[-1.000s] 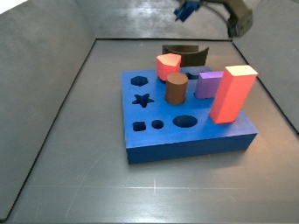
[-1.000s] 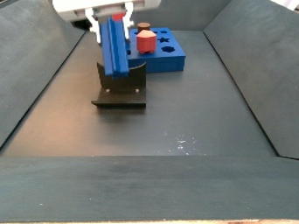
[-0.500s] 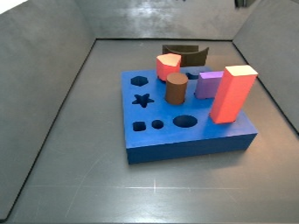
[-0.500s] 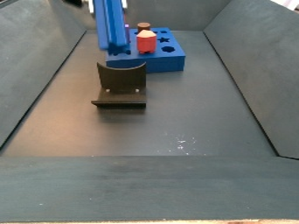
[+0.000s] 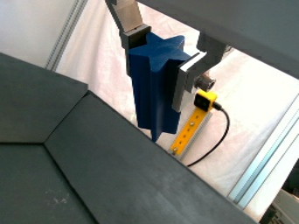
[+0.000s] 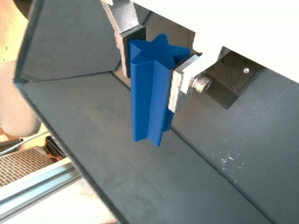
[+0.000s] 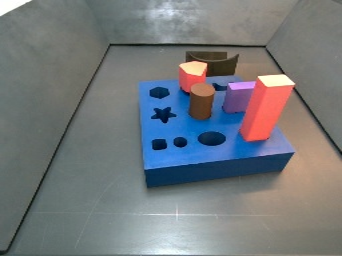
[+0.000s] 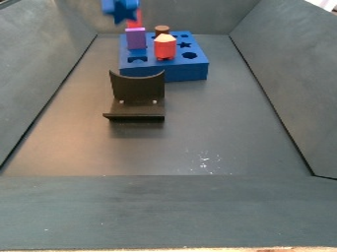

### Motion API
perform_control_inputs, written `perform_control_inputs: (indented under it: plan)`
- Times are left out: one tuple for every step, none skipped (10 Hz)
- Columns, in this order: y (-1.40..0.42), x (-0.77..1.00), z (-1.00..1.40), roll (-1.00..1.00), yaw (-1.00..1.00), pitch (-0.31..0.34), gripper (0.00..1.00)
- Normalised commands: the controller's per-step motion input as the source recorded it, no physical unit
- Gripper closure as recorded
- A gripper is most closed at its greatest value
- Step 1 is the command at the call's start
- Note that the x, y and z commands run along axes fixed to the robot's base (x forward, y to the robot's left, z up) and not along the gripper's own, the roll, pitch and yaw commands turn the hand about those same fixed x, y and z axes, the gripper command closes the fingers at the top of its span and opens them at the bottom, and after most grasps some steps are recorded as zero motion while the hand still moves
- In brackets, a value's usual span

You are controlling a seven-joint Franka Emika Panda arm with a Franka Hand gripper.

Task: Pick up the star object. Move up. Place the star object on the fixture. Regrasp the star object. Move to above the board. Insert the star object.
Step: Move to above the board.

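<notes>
The star object (image 5: pixel 152 87) is a long blue prism with a star-shaped end. It hangs lengthwise between my gripper's (image 5: pixel 162 59) silver fingers, which are shut on its upper end in both wrist views (image 6: pixel 155 59). The star object (image 6: pixel 149 96) is well above the floor. In a side view only its lower end (image 8: pixel 121 10) shows at the top edge, above and behind the fixture (image 8: pixel 136 94); the gripper itself is out of frame there. The blue board (image 7: pixel 214 160) has an open star-shaped hole (image 7: pixel 163 114) at its left side.
On the board stand a tall red block (image 7: pixel 267 108), a brown cylinder (image 7: pixel 201 100), a purple piece (image 7: pixel 239 96) and a pink piece (image 7: pixel 194 73). The fixture (image 7: pixel 210 62) stands behind the board. Grey walls enclose the floor.
My gripper has risen with the star object, carrying it higher. It has left one side view and only the star's lower end remains in the other.
</notes>
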Motion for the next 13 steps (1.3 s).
perform_control_inputs:
  plan:
    - [0.01,0.01,0.33,-0.06,0.03,0.090,1.00]
    - [-1.00,-0.42,0.13,-1.00,-0.05,-0.098,1.00]
    - [-1.00,-0.42,0.11,-1.00,-0.05,-0.107,1.00]
    - [-1.00,-0.43,0.12,-1.00,-0.06,-0.117,1.00]
    - [-1.00,-0.45,0.11,-1.00,-0.07,-0.127,1.00]
    - [-1.00,-0.45,0.11,-1.00,-0.08,-0.130,1.00]
    - [-1.00,-0.46,0.11,-1.00,-0.09,-0.132,1.00]
    - [-1.00,-0.47,0.11,-1.00,-0.10,-0.131,1.00]
    - [-1.00,-0.48,0.11,-1.00,-0.10,-0.133,1.00]
    - [-1.00,-0.49,0.11,-1.00,-0.11,-0.136,1.00]
    - [-1.00,-0.50,0.11,-1.00,-0.11,-0.145,1.00]
    - [-1.00,-0.52,0.11,-0.92,-0.10,-0.144,1.00]
    - [-1.00,-0.54,0.10,-0.68,-0.07,-0.120,1.00]
